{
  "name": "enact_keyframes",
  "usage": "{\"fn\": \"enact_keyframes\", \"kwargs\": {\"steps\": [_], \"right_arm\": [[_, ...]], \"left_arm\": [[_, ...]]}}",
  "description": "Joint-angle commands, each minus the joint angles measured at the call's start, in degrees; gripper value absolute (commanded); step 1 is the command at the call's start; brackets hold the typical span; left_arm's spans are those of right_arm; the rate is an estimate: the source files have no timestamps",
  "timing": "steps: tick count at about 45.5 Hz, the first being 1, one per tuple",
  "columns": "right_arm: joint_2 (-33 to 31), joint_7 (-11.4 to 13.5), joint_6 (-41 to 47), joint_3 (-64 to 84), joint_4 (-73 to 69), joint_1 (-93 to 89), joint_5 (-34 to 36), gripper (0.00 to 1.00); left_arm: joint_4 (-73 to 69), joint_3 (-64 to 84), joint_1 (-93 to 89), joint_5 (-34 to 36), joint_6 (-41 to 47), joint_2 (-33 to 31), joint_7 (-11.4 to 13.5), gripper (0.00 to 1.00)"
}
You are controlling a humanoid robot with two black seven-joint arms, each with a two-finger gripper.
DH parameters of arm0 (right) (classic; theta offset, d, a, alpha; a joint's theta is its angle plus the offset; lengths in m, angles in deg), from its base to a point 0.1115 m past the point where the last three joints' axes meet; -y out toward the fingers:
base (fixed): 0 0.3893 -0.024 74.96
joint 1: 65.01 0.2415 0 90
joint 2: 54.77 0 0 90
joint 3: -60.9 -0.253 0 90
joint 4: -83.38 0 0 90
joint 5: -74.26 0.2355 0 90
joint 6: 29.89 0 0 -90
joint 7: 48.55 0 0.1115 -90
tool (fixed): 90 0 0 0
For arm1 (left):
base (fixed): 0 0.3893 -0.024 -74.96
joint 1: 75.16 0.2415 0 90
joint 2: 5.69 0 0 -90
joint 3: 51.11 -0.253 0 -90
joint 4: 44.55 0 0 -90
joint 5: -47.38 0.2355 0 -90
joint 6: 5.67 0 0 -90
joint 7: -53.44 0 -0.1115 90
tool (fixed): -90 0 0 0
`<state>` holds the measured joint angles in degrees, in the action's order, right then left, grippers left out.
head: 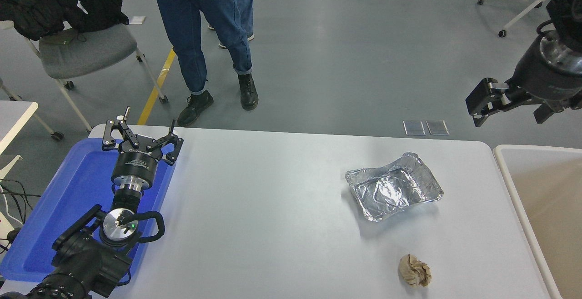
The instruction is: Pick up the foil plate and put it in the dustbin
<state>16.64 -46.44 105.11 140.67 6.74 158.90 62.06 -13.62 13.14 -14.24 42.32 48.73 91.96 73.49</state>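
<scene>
Fingers of both grippers are spread and hold nothing: right gripper (509, 106) at upper right, left gripper (142, 140) parked lower left over the blue tray (68, 199). Dustbin (509, 185) sits at right edge; plate (393, 192) lies right of centre on the table (273, 208); paper ball (414, 270) below it. Judged step: idle. Next, descend to the plate's rim. No legible writing.

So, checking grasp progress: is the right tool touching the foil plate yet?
Apart. The head view shows the right tool high beyond the table's far edge, with bare table between it and the foil plate.
</scene>
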Motion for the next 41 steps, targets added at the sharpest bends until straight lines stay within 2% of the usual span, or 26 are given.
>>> {"fn": "enact_keyframes", "kwargs": {"steps": [1,41], "right_arm": [[-0.21,0.0,0.0,-0.06,0.0,-0.05,-0.01,1.0],[-0.56,0.0,0.0,-0.5,0.0,-0.93,0.69,1.0]], "left_arm": [[0.0,0.0,0.08,-0.04,0.0,0.0,-0.01,1.0],[0.0,0.0,0.09,0.05,0.0,0.0,-0.01,1.0]]}}
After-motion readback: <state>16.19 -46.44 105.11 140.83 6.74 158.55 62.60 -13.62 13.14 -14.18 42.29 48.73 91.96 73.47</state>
